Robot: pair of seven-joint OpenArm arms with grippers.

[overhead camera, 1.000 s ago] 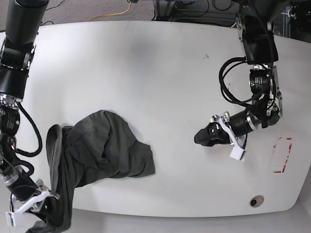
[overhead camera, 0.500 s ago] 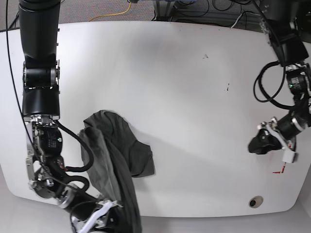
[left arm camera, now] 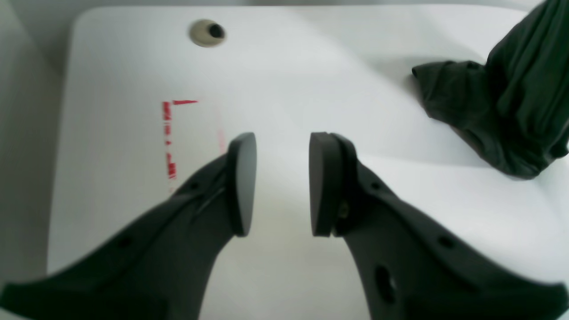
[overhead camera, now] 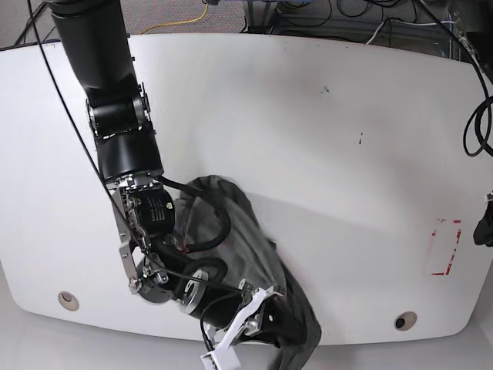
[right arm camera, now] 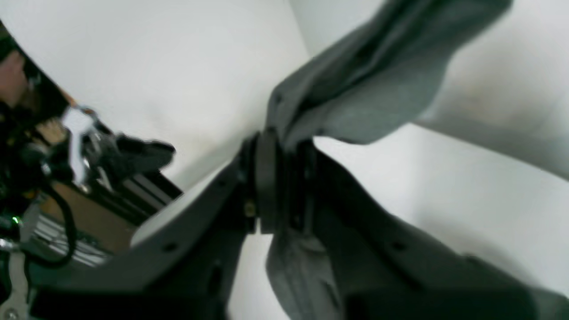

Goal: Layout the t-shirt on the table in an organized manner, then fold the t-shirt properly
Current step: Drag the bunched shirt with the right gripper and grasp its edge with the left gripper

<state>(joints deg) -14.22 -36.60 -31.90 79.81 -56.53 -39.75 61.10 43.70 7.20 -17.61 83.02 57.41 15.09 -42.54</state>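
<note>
I hold the t-shirt (overhead camera: 231,231) with my right pincer (right arm camera: 284,178); its two jaws are pressed together on a fold of the grey cloth, and more cloth hangs above and below them. In the base view this pincer is high, toward the near edge of the tabletop (overhead camera: 308,139), so the shirt is drawn into a rope-like bundle there. My left pincer (left arm camera: 278,182) has a clear gap between the jaws and nothing inside; it hovers over the bare white surface beside the red tape mark (left arm camera: 171,133), well apart from the shirt.

The step in hand, as I judge it, is spreading the shirt, not yet folding. To do it well I should carry the gripped edge back over the middle of the tabletop, low and slow, so the cloth unrolls flat and does not slide off the edge. The left pincer should come across and take a second edge, so the two can pull the cloth open between them. I cannot tell which part I hold, hem or sleeve, because the wrist picture is blurred.

The shirt's long axis runs diagonally, from the bunched part near the middle-left of the tabletop toward the near edge, where some cloth hangs over. Collar and hem are hidden, so I cannot say which end is the top.
</note>
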